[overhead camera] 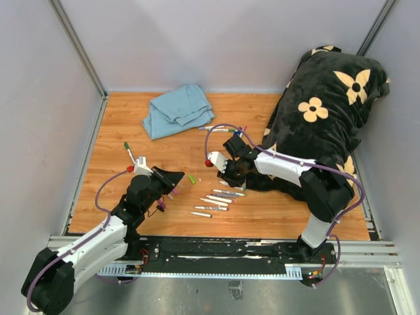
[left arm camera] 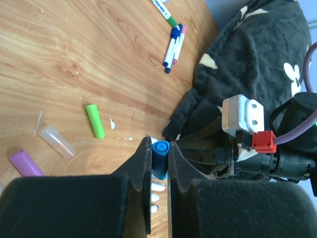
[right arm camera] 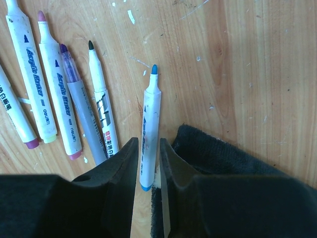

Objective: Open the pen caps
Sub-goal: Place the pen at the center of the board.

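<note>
The blue cap is off its marker. It sits end-on between the foam pads of the left gripper, which are closed on it, and its top is about level with the pad tips. Its blue marker lies between the jaws of the right gripper, with the bare tip pointing to 12 o'clock in that wrist view and the tail end down between the pads. Those jaws stand narrowly apart around the barrel. It cannot be told whether they press it or merely flank it.

The cap is probably the firmer hold. Even so, a quick swing could squeeze it out sideways. Released from any height, it could bounce and roll across the table toward the green cap and purple cap, which lie at about 9 o'clock from the left jaws.

If the right jaws widen, the marker may roll toward 9 o'clock into the row of markers. It could also snag on the pillow, whose edge lies under the pad at 3 o'clock.

In the top view the two grippers are near each other, so a careless retreat could knock one against the other.

Capped markers wait at 12 o'clock in the left wrist view, so the task looks unfinished.
</note>
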You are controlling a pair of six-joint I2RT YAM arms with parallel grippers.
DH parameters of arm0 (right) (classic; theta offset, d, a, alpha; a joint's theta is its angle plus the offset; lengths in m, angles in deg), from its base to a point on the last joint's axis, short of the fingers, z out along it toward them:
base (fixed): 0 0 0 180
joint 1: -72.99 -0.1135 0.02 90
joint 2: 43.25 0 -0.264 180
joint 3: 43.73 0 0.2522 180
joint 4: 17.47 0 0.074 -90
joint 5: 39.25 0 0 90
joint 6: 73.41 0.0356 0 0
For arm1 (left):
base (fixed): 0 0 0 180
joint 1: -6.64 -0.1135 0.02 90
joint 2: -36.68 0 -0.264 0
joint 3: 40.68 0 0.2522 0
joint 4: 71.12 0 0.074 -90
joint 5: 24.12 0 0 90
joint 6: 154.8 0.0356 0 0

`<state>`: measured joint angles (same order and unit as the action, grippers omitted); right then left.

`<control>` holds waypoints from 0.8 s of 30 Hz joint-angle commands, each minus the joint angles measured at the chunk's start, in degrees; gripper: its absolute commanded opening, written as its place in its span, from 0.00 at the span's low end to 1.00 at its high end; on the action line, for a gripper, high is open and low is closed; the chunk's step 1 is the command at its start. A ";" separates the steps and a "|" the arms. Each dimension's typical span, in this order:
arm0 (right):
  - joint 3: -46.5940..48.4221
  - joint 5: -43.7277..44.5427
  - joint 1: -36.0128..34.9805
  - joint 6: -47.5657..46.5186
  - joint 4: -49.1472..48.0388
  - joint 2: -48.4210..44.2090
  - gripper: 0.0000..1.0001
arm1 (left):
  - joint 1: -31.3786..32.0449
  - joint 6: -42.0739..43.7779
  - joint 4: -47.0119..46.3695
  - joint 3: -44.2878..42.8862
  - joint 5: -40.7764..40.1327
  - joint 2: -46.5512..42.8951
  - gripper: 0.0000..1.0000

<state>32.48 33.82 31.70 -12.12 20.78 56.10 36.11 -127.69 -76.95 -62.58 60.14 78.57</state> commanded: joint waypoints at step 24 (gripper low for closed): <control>1.79 -20.91 10.96 -5.08 8.65 -20.07 0.32 | 15.84 -0.66 -0.12 -12.56 -15.08 20.56 0.00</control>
<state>33.88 16.08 41.82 -16.44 28.06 37.02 50.67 -128.46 -76.91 -72.22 49.01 95.77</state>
